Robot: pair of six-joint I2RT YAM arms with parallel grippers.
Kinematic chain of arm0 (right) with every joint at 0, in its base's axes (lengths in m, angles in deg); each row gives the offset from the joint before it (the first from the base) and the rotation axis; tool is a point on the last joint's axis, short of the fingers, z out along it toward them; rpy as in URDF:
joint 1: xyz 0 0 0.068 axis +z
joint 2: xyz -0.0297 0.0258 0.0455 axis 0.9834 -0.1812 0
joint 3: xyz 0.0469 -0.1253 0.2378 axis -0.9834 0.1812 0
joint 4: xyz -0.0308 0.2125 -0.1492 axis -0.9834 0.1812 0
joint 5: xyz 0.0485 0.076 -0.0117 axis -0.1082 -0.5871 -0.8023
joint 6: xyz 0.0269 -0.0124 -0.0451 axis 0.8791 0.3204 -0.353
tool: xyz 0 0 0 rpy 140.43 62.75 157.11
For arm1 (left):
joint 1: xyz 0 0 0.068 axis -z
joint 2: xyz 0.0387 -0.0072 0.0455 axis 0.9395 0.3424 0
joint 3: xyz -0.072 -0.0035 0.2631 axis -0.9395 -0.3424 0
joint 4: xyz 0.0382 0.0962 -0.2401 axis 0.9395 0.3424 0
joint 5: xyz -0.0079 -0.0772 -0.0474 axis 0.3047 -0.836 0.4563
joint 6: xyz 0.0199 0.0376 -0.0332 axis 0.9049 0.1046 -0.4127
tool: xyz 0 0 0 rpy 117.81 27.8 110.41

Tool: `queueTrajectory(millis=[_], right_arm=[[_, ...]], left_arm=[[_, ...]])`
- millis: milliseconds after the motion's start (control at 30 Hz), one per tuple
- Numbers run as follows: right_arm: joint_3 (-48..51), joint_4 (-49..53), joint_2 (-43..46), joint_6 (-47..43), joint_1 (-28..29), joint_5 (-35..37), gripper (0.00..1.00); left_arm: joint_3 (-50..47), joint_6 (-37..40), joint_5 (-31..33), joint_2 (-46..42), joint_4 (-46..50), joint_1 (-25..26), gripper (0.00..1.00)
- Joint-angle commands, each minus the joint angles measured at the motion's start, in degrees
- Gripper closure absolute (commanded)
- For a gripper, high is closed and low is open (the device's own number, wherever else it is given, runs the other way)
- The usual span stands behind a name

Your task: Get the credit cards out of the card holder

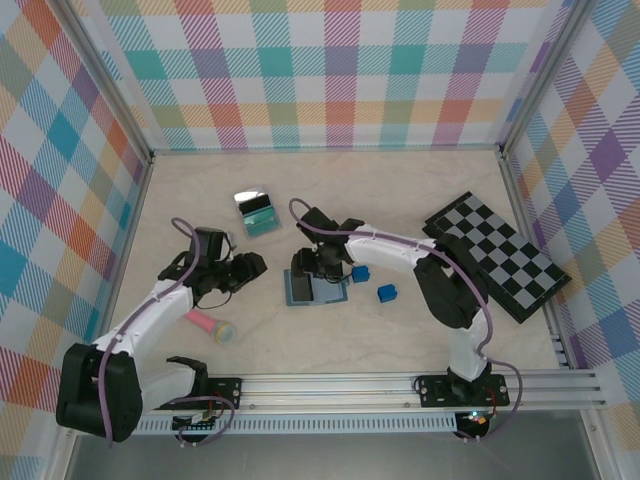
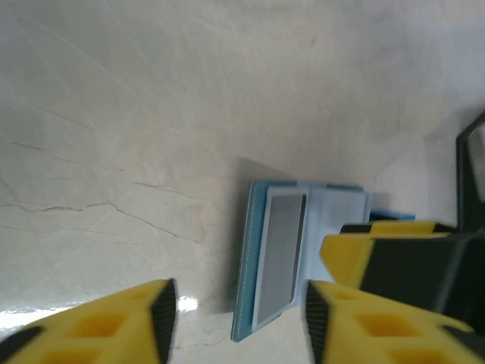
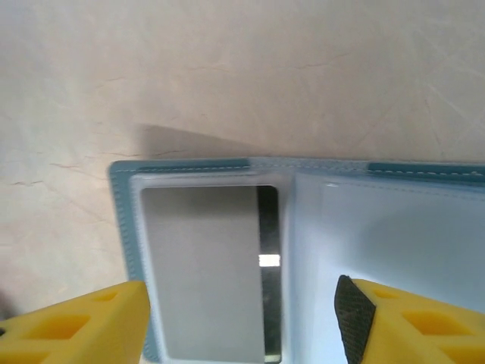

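A blue cube (image 1: 360,272) sits just right of the card holder (image 1: 318,294), with a second cube (image 1: 387,293) beside it and a checkerboard (image 1: 495,255) farther right. A pink cylinder (image 1: 205,322) lies by the left arm, and an open teal, black and whitish case lies beyond.

The holder lies open and flat mid-worktop, long axis left to right, fold running near to far. A grey card (image 3: 201,265) fills one pocket.

The right hand (image 3: 242,311) is over the holder, fingers wide and empty. The left hand (image 2: 239,315), just left of it, is partly spread and grips nothing.
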Motion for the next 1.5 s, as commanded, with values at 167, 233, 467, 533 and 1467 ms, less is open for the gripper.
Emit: queueTrajectory(millis=[167, 233, 467, 533, 1467], right_arm=[[4.4, -6.5, 1.2, 0.0, -1.1, -7.4, 0.46], [4.6, -6.4, 1.0, -0.2, -1.2, -7.8, 0.49], [5.0, -6.2, 0.1, -0.6, -1.9, -8.6, 0.64], [5.2, -6.1, 0.1, -0.8, -2.0, -8.6, 0.69], [3.9, -3.1, -2.4, -2.3, -2.3, -6.8, 0.81]], left_arm=[[-0.9, -6.1, -1.6, 7.4, -8.9, 6.4, 0.69], [-0.5, -6.7, -1.1, 9.1, -9.9, 7.9, 0.72], [1.9, -7.1, 2.0, 14.3, -10.3, 11.7, 0.8], [2.5, -7.3, 1.6, 16.0, -11.0, 12.4, 0.84], [3.0, -7.4, 3.6, 24.4, -11.6, 14.1, 0.96]])
